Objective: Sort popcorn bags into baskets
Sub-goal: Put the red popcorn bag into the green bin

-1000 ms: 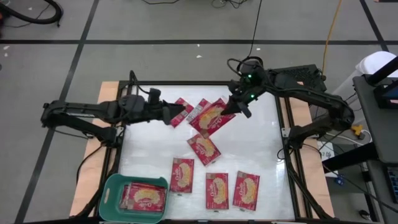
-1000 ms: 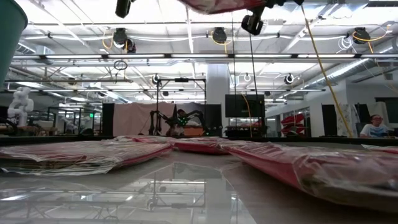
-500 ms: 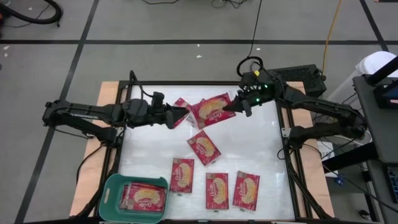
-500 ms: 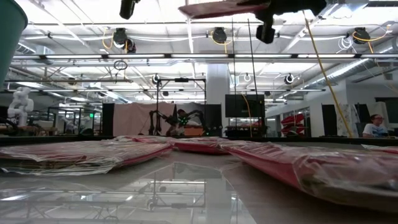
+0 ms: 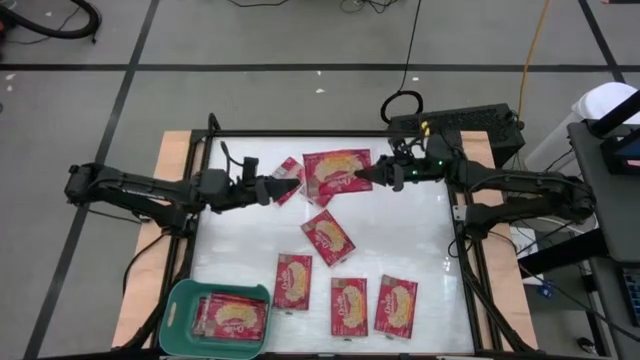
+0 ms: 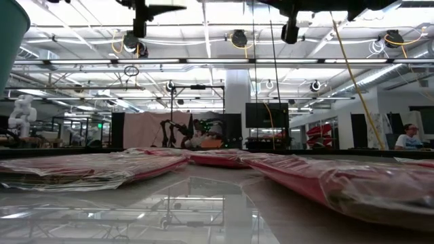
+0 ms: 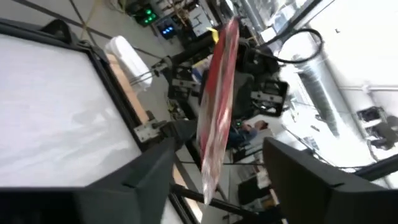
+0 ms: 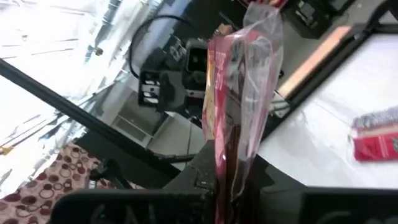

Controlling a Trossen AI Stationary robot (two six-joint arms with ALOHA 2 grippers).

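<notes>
Now, high view: right gripper point(image 5: 372, 176) clamped on edge of red popcorn bag point(image 5: 336, 172), bag swung flat and level above table's far side, no longer tilted. Left gripper point(image 5: 288, 186) at bag's opposite edge, jaws just spread wider. Teal basket point(image 5: 176, 312) at near-left corner holds packets; six more lie on table point(image 5: 420, 240).

Low view: arms overhead, bag not discernible.

Left wrist view: bag edge-on between parted fingers point(image 7: 140, 171), apparently untouched.

Right wrist view: bag pinched. Handover looks under way, transfer to basket pending.
</notes>
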